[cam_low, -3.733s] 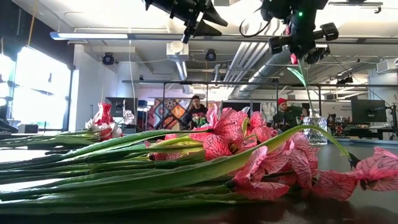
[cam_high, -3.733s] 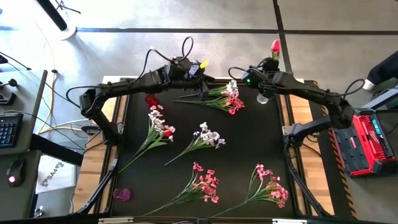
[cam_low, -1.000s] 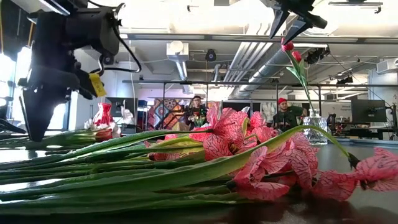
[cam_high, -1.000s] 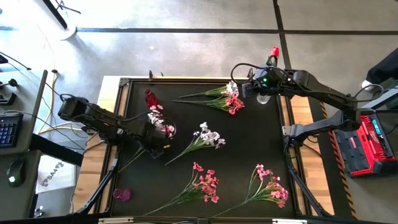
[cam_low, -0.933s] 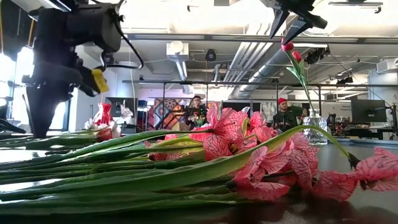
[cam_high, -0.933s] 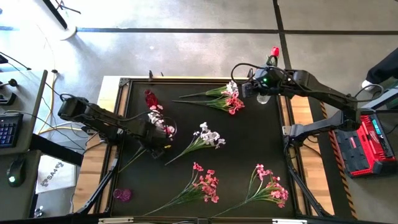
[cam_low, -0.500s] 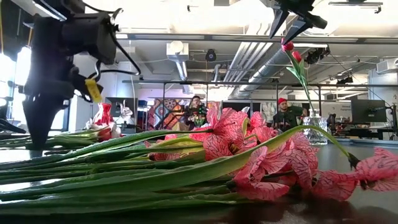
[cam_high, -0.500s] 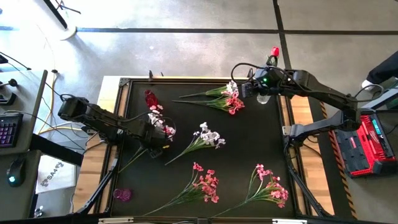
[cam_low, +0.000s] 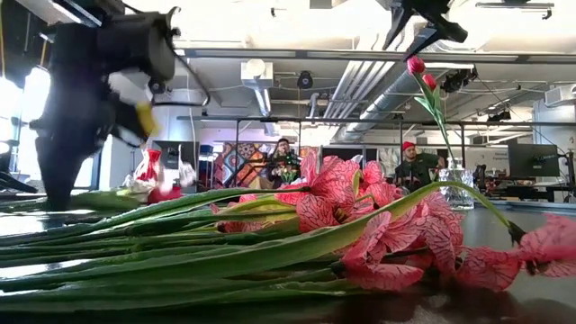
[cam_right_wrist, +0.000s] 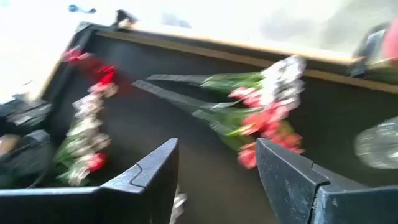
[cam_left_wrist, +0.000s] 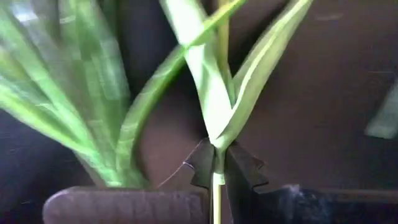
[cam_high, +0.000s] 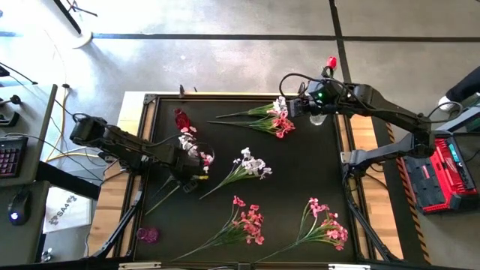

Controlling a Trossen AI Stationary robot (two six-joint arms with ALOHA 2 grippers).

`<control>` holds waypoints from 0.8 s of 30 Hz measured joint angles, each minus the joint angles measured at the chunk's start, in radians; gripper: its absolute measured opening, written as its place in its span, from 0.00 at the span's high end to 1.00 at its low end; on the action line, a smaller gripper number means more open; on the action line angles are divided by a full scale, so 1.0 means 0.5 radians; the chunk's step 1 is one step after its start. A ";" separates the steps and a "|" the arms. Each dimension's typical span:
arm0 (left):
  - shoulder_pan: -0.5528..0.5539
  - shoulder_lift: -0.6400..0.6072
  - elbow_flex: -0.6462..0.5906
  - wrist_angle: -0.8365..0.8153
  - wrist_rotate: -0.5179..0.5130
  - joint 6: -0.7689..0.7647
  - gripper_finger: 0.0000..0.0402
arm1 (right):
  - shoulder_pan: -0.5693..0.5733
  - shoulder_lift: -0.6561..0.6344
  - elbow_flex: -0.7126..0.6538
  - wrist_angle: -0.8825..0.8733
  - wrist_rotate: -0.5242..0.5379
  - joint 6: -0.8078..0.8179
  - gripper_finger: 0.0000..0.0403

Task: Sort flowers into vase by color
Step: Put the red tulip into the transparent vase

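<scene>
1. Your left gripper (cam_high: 189, 169) is down low over the left half of the black mat (cam_high: 300, 180), and its fingers (cam_left_wrist: 202, 167) are pinched tight on the thin green stem (cam_left_wrist: 216, 186) of a red tulip (cam_high: 191, 148).
2. In the left wrist view, leaves fan out just past the closed tips, so you've got that stem squarely caught.
3. Your right gripper (cam_high: 294, 107) hovers at the mat's far right corner, jaws spread wide with nothing between them.
4. Just beside it sits the clear glass vase (cam_high: 318, 118), with red tulip blooms (cam_high: 331, 62) standing up out of it.
5. A mixed white-and-pink bunch (cam_high: 274, 118) lies near that right gripper, along the far edge.
6. Mid-mat you have a white spray (cam_high: 249, 165); two pink sprays (cam_high: 247, 222) lie along the near edge, well apart from both grippers.
7. A red vase stands at the far left.
</scene>
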 joint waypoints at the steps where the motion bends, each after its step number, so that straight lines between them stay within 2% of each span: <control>1: 0.009 -0.005 0.023 -0.006 0.057 0.005 0.96 | 0.000 0.002 0.000 0.032 -0.076 -0.008 0.50; 4: 0.019 -0.011 0.092 -0.017 0.201 0.058 0.95 | 0.027 0.010 0.000 0.110 -0.280 -0.053 0.50; 8: 0.052 -0.078 0.219 -0.022 0.417 0.177 0.98 | 0.102 0.002 0.000 0.250 -0.388 -0.065 0.50; 14: 0.207 -0.264 0.404 0.041 0.440 0.361 0.99 | 0.186 -0.018 0.004 0.417 -0.539 -0.092 0.50; 18: 0.378 -0.364 0.448 0.388 0.431 0.462 0.99 | 0.232 -0.061 0.004 0.485 -0.568 -0.158 0.50; 24: 0.571 -0.392 0.450 1.272 0.423 0.621 0.99 | 0.346 -0.073 0.007 0.528 -0.494 -0.224 0.50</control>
